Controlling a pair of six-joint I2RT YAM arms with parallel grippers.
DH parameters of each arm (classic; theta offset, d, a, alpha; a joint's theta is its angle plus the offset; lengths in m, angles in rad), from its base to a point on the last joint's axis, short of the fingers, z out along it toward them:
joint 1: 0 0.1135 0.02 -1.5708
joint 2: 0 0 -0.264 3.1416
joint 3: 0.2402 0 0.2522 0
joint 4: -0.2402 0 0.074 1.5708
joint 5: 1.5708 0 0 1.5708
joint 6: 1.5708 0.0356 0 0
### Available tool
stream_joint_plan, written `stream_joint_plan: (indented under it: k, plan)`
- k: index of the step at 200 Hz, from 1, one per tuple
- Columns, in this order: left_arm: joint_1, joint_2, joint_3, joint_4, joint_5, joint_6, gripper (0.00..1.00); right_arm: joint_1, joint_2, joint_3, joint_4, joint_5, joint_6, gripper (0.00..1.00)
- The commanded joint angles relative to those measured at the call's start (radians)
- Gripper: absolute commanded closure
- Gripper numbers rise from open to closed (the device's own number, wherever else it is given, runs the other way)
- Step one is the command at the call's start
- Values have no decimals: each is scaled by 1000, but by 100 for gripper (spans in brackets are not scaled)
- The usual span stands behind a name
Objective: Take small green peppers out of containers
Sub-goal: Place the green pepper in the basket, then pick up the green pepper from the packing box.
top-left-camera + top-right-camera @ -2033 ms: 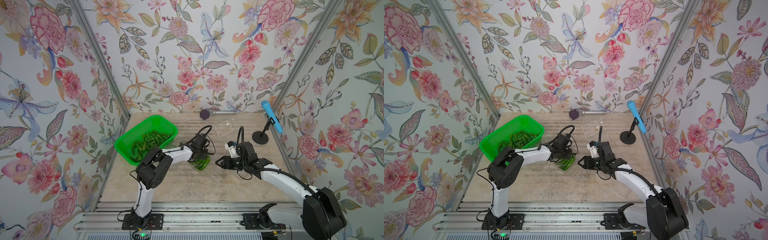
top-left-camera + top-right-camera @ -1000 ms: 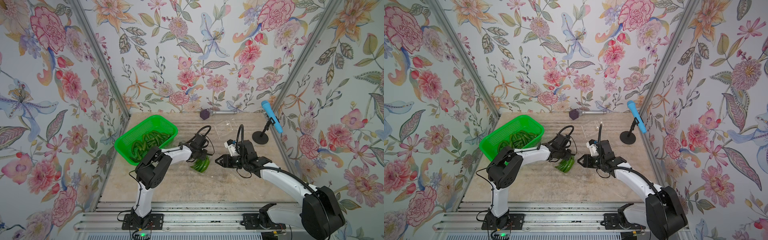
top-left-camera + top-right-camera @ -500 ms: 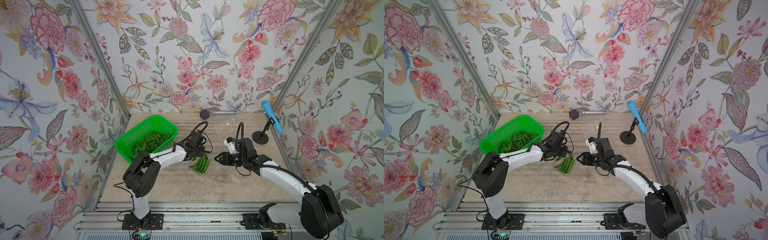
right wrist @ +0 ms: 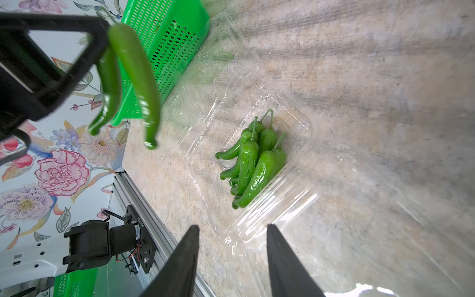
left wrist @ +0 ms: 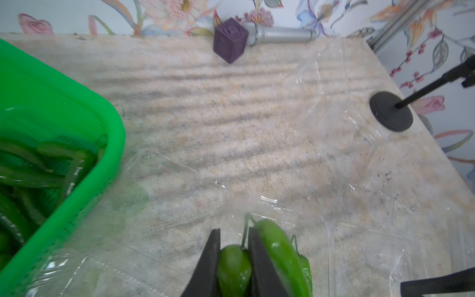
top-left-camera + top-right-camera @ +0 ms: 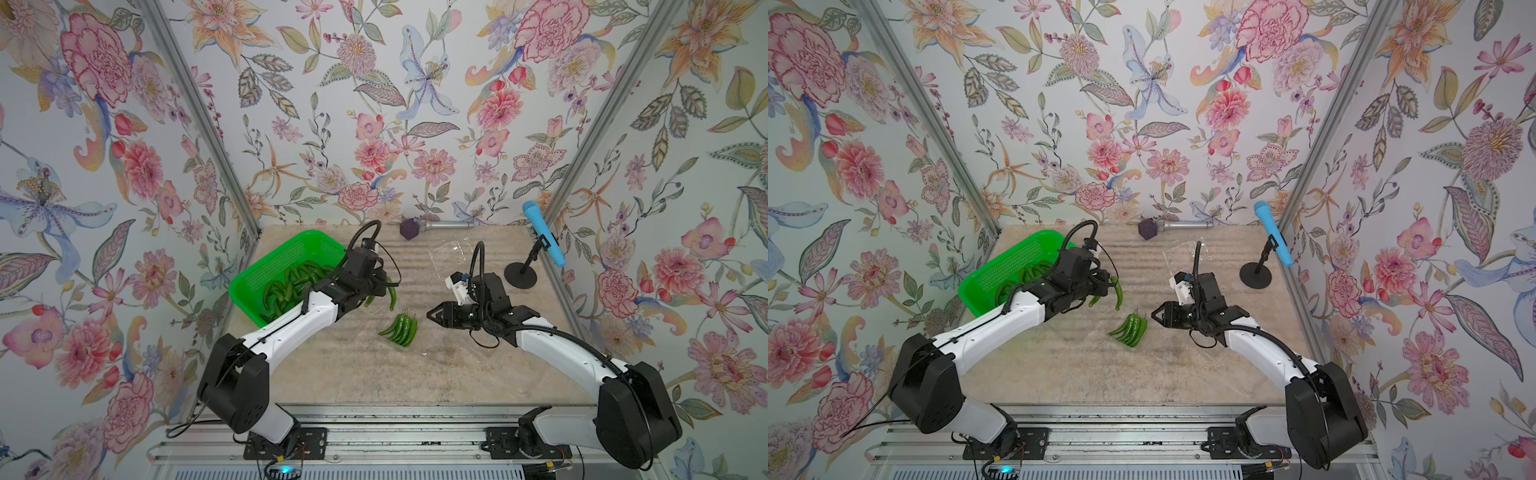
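Left gripper (image 6: 377, 287) with peppers (image 6: 392, 296), nearer basket (image 6: 286, 254)

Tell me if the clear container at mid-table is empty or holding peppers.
Not empty. A bunch of small green peppers lies in the open container, plain in the right wrist view.

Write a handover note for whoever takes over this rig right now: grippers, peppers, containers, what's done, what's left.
Left gripper: shut on a few peppers, raised between the basket and the open container.
Right gripper: open, empty, pointing at that container.
Done: the basket holds many peppers.
Left: drop the held ones into the basket, then clear the pile of peppers lying in the container.
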Motion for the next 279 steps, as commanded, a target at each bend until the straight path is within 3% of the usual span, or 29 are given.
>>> stream_joint_plan:
  k: [1, 53, 81, 115, 140, 152, 171, 199, 232, 279]
  plan:
    - [133, -66, -24, -41, 19, -27, 92, 9, 19, 31, 22, -19, -5, 55]
    - [486, -68, -51, -28, 134, 1, 89, 19, 56, 21, 48, -20, 3, 55]
    - [625, 17, -62, -12, 167, 14, 75, 16, 54, 8, 54, -16, 10, 55]
    - [667, 151, -7, -30, 161, 68, 64, 15, 8, -8, 53, -17, 13, 54]
    - [668, 154, 15, -17, 182, 77, 58, 12, -42, -21, 36, -10, 10, 53]
    - [663, 124, 13, 1, 244, 100, 57, 5, -69, -29, 18, 7, 3, 53]
    - [570, 20, -2, 29, 304, 141, 54, -35, -97, -49, -12, 26, 12, 53]
    - [287, -70, -11, 3, 247, 182, 44, -117, -122, -95, -21, 40, 56, 52]
    - [-2, -42, -61, 9, 196, 147, 41, -177, -177, -146, -21, 38, 67, 52]
    - [-187, 107, -101, 61, 167, 63, 39, -213, -230, -197, -22, -3, 69, 52]
